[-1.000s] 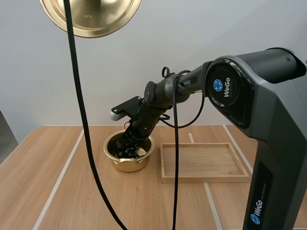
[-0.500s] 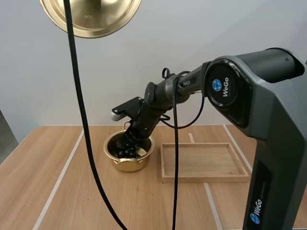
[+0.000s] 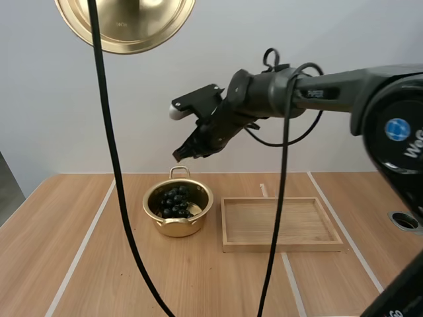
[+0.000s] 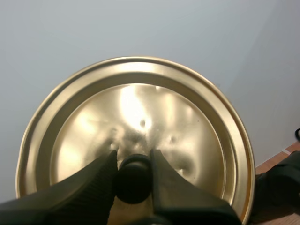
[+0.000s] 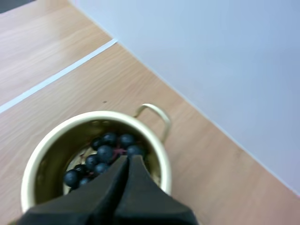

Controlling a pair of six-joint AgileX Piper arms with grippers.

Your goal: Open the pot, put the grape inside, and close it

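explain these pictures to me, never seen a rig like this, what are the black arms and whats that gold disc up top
This is a robot with two arms, each ending in a two-fingered pincer. The wide picture is taken from behind and above the arms, looking down at a table. The other two come from small cameras riding on each wrist. On the table stand a gold pot with dark grapes inside and a wooden tray. The gold disc is the pot's lid: the left pincer holds it up by its black knob. The right pincer hangs above the pot, shut and empty.
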